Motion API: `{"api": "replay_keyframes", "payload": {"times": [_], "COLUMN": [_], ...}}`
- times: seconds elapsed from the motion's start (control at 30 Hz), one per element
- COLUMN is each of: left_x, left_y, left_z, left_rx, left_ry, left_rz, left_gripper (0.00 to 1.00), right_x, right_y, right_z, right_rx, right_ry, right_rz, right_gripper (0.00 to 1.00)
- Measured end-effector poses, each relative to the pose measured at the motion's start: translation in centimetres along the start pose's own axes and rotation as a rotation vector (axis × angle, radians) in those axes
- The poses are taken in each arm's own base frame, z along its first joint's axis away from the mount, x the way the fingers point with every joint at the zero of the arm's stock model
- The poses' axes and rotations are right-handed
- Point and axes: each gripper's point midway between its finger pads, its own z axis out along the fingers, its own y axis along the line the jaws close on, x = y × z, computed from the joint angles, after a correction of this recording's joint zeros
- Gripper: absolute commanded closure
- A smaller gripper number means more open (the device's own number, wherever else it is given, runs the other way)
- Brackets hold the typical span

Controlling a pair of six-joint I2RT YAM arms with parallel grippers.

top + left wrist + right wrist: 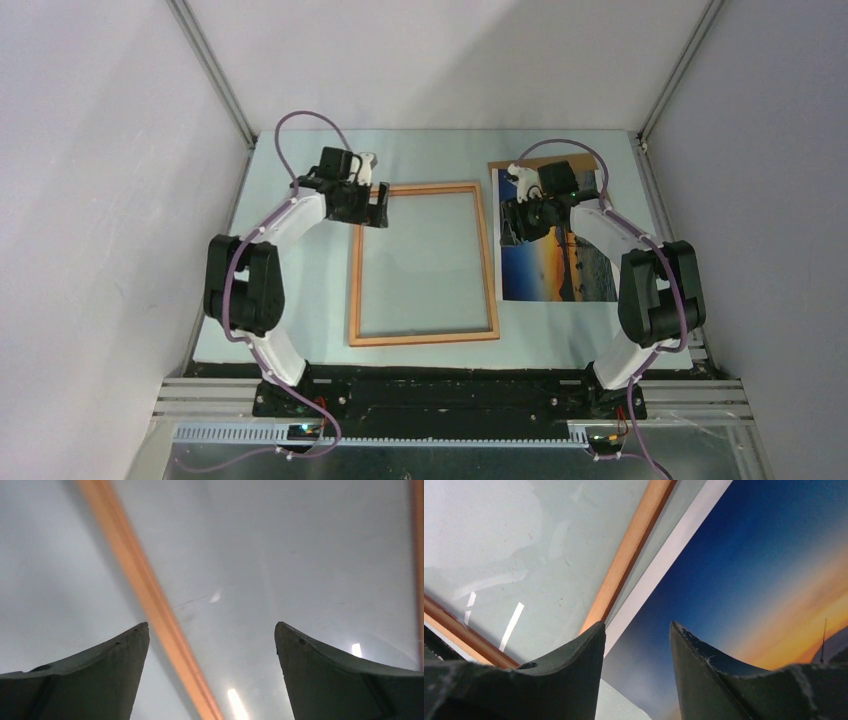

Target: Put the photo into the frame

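Judging by how things are lying, the task is sitting at an early stage. The photo (560, 270) is lying face up on the table (320, 300), just beside the right rail of the frame (424, 338) and wholly outside it, so the whole transfer is remaining to be done. The frame is lying flat in the middle, with only pale surface showing through its opening.

The left pincer (378, 208) is hovering at the frame's far left corner with its fingers (115, 665) spread wide. The rail is running beneath the gap and nothing is being pinched. The right pincer (515, 222) is hanging over the photo's left edge, about midway along, half spread, with its fingers (574, 665) straddling the white border without visibly pinching it.

A brown backing board (575, 162) is peeking out at the photo's far edge, and the right arm is covering part of the print. Since the print is lying flat, it is probably needing an edge lifted first.
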Motion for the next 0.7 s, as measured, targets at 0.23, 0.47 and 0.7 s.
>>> {"api": "replay_keyframes", "payload": {"times": [0.23, 0.47, 0.7], "left_x": [4.0, 6.3, 7.3], "left_y": [6.0, 8.2, 8.3], "left_z": [-0.1, 1.2, 2.1], "left_rx": [-0.178, -0.206, -0.203], "left_ry": [0.111, 0.189, 0.226], "left_rz": [-0.098, -0.163, -0.177], "left_gripper": [0.17, 0.3, 0.39], "right_x": [-0.1, 0.1, 0.1], "right_y": [-0.1, -0.2, -1.0], "right_z": [-0.2, -0.6, -0.8], "right_rx": [0.014, 0.015, 0.013], "right_ry": [-0.011, -0.021, -0.032], "right_rz": [-0.005, -0.001, 0.02], "right_gripper": [0.46, 0.46, 0.46]}}
